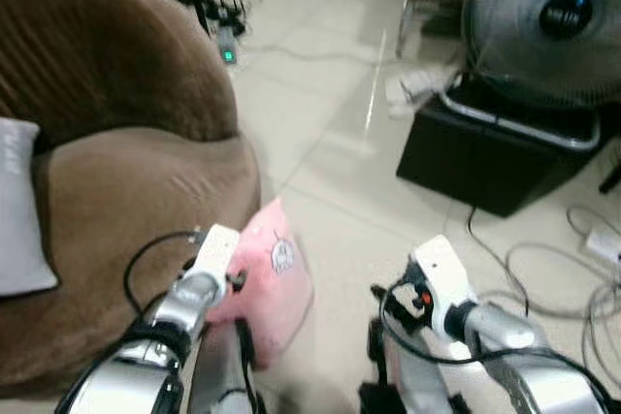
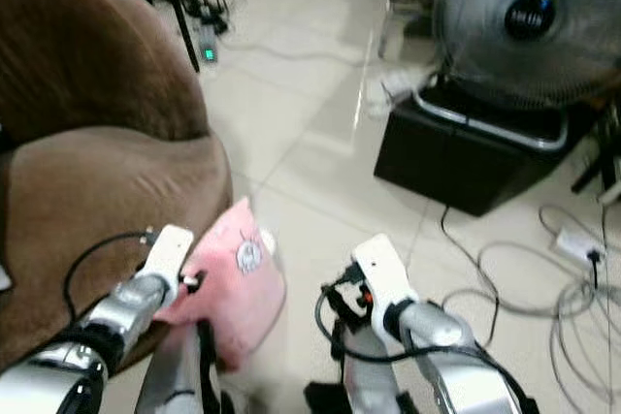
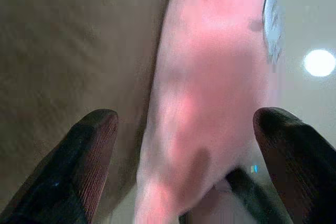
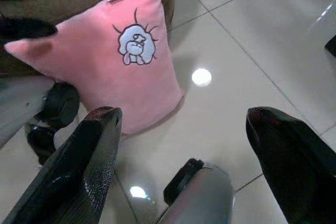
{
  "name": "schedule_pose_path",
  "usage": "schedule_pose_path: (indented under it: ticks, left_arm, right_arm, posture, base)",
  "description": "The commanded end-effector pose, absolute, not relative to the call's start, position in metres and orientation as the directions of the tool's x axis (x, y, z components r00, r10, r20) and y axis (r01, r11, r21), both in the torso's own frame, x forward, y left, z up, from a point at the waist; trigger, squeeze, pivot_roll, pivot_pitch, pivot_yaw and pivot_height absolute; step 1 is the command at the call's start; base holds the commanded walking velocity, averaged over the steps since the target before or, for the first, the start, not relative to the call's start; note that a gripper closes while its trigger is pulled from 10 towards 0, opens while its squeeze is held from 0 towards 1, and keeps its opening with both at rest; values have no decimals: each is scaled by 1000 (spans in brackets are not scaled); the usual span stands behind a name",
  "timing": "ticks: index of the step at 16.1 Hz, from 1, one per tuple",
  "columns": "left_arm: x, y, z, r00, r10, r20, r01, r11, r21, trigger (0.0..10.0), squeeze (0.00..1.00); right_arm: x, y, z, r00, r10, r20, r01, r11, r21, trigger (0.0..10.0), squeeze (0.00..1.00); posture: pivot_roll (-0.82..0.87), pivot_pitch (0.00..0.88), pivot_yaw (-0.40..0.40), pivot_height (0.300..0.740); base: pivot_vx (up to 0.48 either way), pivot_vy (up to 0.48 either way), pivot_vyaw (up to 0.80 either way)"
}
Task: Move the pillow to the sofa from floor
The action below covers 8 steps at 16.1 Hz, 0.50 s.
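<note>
I see one pink pillow (image 4: pixel 118 59), soft and square, with a small white and grey cartoon animal stitched on its face and a little tag at one corner. It stands on the tiled floor (image 1: pixel 340 133), leaning against the front of the brown sofa (image 1: pixel 126 201). My left gripper (image 3: pixel 184 171) is right at it, fingers spread wide on either side of the pillow's edge, not yet closed. My right gripper (image 4: pixel 184 161) hangs above the floor just beside the pillow, fingers also wide open and empty. One grey cushion (image 1: pixel 19 210) lies on the sofa seat. One fan (image 1: pixel 543 26) sits on a black box (image 1: pixel 485 157), cables (image 1: pixel 553 269) around.
</note>
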<state>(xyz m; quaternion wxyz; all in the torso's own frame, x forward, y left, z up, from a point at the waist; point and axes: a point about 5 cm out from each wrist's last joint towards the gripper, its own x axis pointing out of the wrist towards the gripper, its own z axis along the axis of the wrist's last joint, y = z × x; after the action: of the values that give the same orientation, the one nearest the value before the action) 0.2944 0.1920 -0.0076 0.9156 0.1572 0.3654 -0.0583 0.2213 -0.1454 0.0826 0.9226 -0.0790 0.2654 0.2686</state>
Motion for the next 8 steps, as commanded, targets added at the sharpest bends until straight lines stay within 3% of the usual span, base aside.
schedule_pose_path:
  ticks: [1, 4, 8]
  left_arm:
    - [291, 202, -9, 719, 55, -693, 185, 946, 267, 10000, 1000]
    - [285, 218, -12, 721, 155, -676, 70, 953, 294, 10000, 1000]
    - [275, 225, -19, 714, 183, -676, 18, 960, 278, 10000, 1000]
  right_arm:
    - [221, -138, 92, 696, 495, -520, -574, 818, 10, 10000, 0]
    - [212, -131, 97, 631, 567, -529, -681, 732, -27, 10000, 0]
    - [194, -136, 101, 577, 601, -553, -726, 688, -8, 10000, 0]
  posture:
    - [-192, 205, 13, 585]
    - [-228, 235, -27, 585]
    - [-258, 242, -83, 585]
  base:
    - [0, 0, 0]
    - [0, 0, 0]
    - [0, 0, 0]
